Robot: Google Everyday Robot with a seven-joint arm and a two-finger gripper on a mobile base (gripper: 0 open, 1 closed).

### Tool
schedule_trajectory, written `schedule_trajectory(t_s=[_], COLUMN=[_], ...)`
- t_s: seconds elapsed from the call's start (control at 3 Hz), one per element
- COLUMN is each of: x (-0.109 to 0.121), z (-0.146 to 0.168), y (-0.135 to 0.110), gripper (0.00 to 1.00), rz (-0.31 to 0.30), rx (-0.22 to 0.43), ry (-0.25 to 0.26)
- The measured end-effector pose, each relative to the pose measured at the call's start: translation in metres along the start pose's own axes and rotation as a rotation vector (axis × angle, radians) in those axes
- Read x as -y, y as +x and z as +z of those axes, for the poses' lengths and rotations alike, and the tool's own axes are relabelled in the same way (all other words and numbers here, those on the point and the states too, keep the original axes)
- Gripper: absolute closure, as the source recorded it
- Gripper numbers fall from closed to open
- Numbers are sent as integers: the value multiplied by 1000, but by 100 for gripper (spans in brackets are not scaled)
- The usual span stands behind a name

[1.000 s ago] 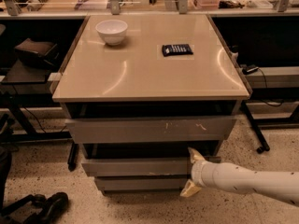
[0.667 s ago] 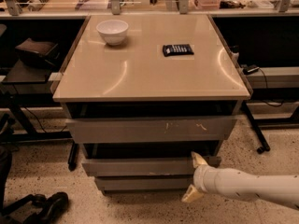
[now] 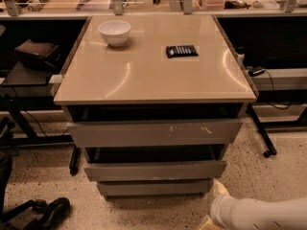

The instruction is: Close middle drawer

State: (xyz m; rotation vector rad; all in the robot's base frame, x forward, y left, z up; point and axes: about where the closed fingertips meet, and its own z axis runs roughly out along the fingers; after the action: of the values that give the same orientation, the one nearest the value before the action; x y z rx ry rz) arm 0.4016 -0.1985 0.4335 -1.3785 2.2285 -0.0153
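The middle drawer [image 3: 154, 170] is a wide, shallow grey front without a handle, the second front of the cabinet. It stands a little out, with a dark gap above it. My gripper [image 3: 212, 204] is at the bottom right, low near the floor, just right of and below the drawer's right end. Its pale fingers [image 3: 219, 188] are spread apart and hold nothing. It does not touch the drawer front. The inside of the drawer is hidden.
The taller scratched top drawer front [image 3: 156, 132] sits above, and a narrower bottom front [image 3: 153, 188] below. On the beige tabletop [image 3: 144, 78] are a white bowl [image 3: 114, 32] and a black flat object [image 3: 181, 51]. A black wheeled chair base stands on the floor at left.
My gripper has moved down and to the right, away from the right end of the middle drawer front. The drawer fronts look unmoved.
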Motion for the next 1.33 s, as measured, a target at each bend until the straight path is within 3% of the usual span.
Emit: schedule_trajectory(t_s=[0.33, 0.67, 1.0, 1.33], x=[-9, -18, -41, -69], z=[0, 24, 75, 121], y=[5, 16, 14, 31], gripper=[0, 0, 0, 0], rz=[2, 3, -107, -124], rx=[-8, -72, -93, -74], ry=[-16, -115, -305, -477])
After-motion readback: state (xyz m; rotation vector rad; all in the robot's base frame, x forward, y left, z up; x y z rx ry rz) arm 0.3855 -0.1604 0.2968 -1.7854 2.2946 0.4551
